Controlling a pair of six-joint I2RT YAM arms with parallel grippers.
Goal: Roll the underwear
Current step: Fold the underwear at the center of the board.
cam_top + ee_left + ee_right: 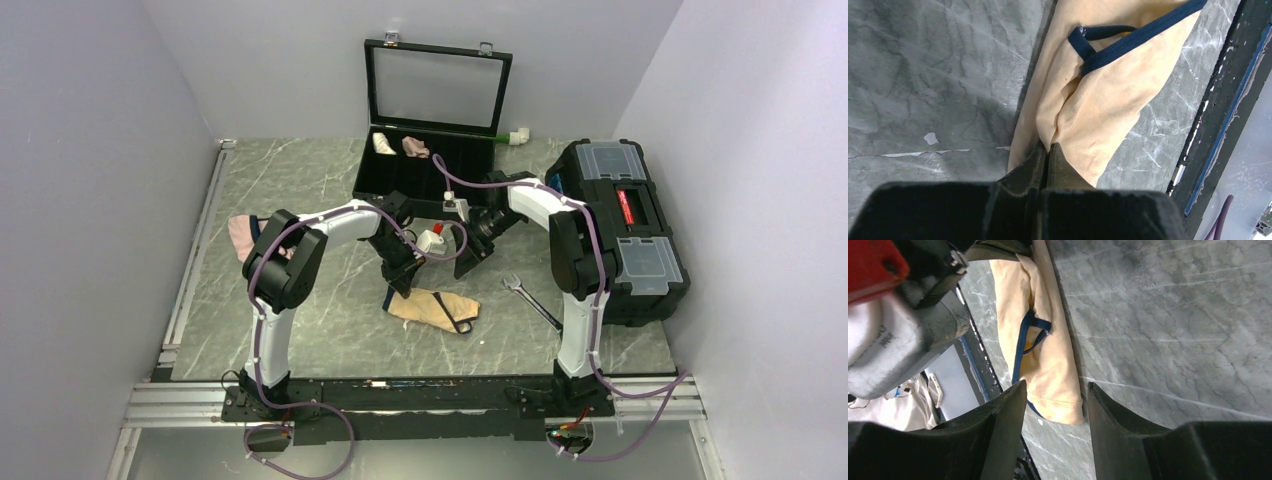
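Observation:
The tan-beige underwear [436, 308] with dark navy edging lies folded into a long strip on the marble table, in front of the arms' wrists. My left gripper [397, 288] is shut on its left end; in the left wrist view the closed fingertips [1048, 150] pinch a fold of the fabric [1098, 95]. My right gripper [466, 262] is open and empty, hovering above and behind the underwear. In the right wrist view the underwear [1045, 360] lies beyond the gap between the spread fingers [1013, 410].
An open black case [430, 150] with a cream roll [381, 143] and a pink roll [415, 147] stands at the back. A black toolbox [625, 225] is on the right. A wrench [530, 300] lies right of the underwear. Pink underwear [242, 235] lies at left.

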